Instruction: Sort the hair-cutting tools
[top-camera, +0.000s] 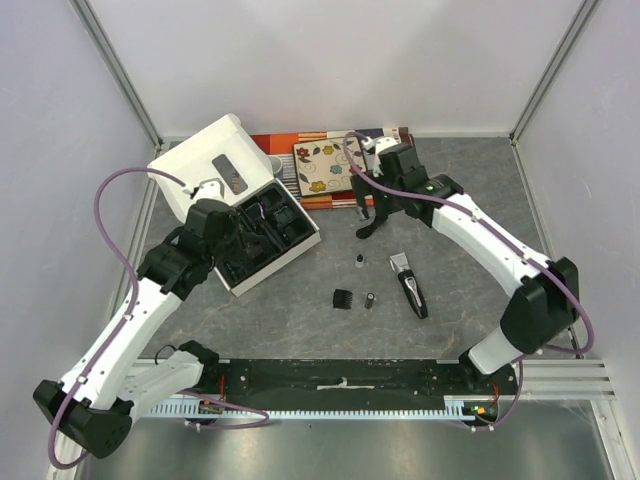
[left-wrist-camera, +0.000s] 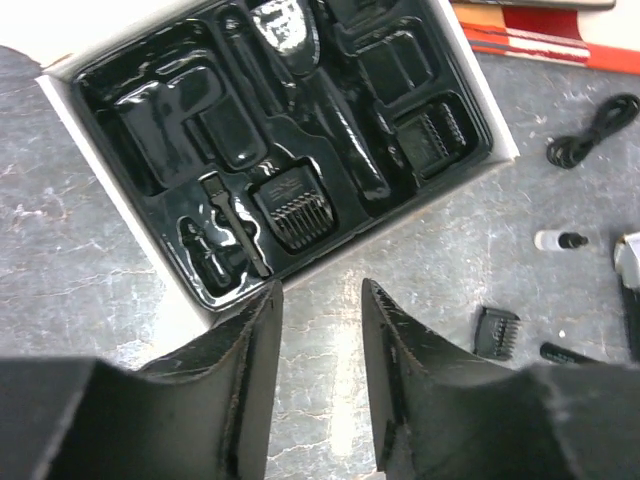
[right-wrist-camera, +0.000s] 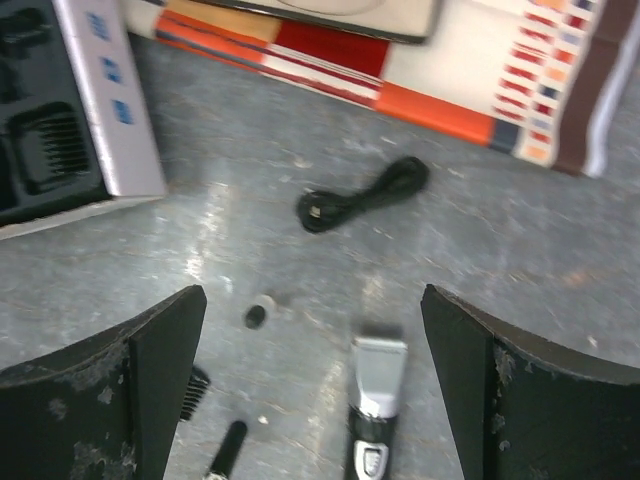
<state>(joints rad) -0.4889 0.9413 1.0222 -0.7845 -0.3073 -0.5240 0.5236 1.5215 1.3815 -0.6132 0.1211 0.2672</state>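
Arms bent over the grey stone-look counter (top-camera: 300, 320).
Left jaws, narrowly parted and empty, hang at the black plastic tray (left-wrist-camera: 150, 130); right jaws gape wide, empty, above the slim black-and-silver clipper (right-wrist-camera: 376, 385).

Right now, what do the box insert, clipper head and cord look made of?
Box insert: thin moulded plastic, glossy black; wet-looking highlights on its ridges.
Clipper head: dull silver, metal or metallised plastic; can't tell.
Cord: black matte sheath, likely rubber or PVC; bends in soft loops.
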